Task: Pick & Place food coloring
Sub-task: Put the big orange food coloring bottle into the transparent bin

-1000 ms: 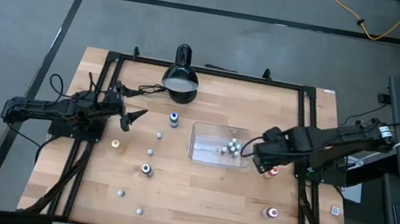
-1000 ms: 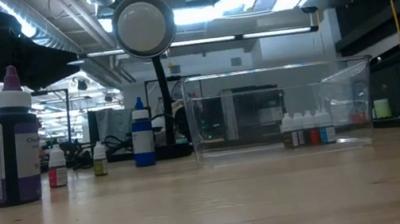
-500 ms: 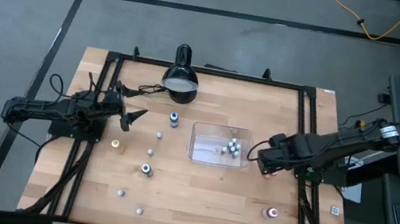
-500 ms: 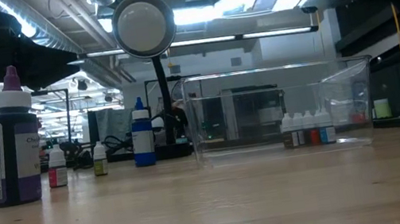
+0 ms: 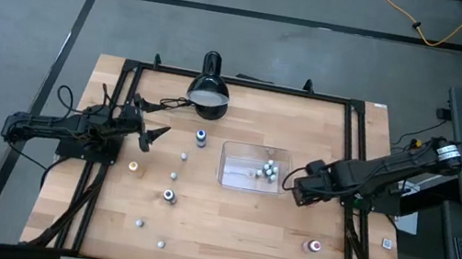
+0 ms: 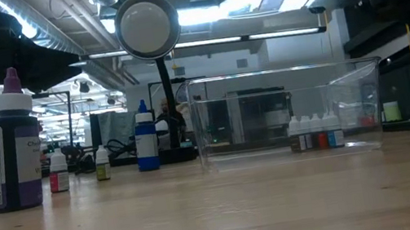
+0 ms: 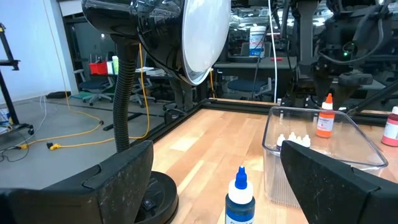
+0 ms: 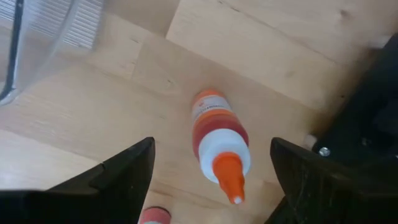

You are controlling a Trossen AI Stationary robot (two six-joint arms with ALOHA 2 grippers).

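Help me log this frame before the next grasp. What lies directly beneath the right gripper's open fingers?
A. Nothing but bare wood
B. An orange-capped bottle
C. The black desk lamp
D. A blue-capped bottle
B: the right wrist view looks straight down on an orange-capped bottle standing on the wooden table, framed between the open fingers of the right gripper, just beside the clear tray.

Both arms are dark, jointed and slim, with black cables trailing along them; the left gripper (image 7: pixel 211 186) and right gripper (image 8: pixel 211 180) have broad matte-black fingers.
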